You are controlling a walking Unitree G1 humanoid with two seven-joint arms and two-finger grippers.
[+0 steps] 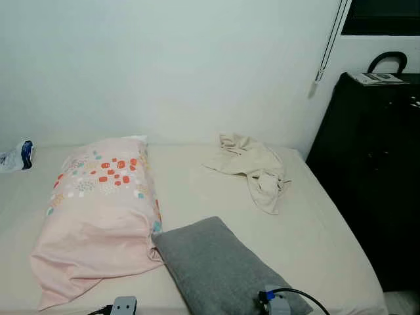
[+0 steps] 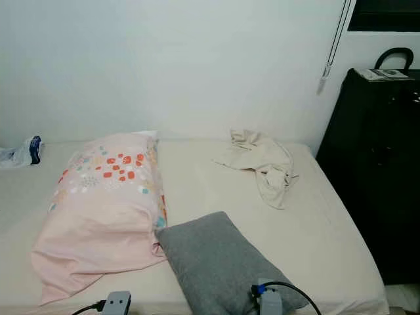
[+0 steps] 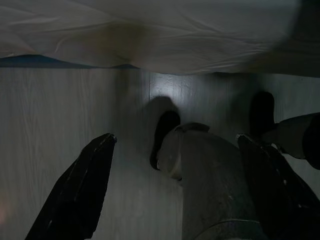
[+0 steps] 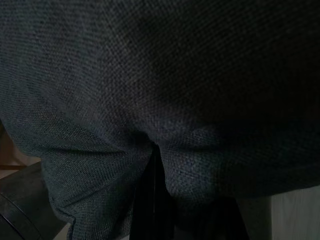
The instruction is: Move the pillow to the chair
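The grey pillow (image 1: pixel 226 269) lies at the near edge of the bed (image 1: pixel 315 223), touching a pink pillow (image 1: pixel 98 210). The right claw (image 4: pixel 165 210) is clenched on the grey pillow's fabric. The left claw (image 3: pixel 175 190) hangs released over the floor (image 3: pixel 60 110).

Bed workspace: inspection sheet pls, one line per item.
Surface: bed, beige sheet.
Job's things: grey pillow at the near edge, touching the pink pillow; chair: nothing seen.
Clutter: crumpled beige cloth farther back; plastic bag at the bed's left edge.
Grippers: left gripper open, hanging over the wood floor; right gripper pinching grey pillow fabric.
Cables: black cable at the right wrist.
Surroundings: white wall; black cabinet on the right.
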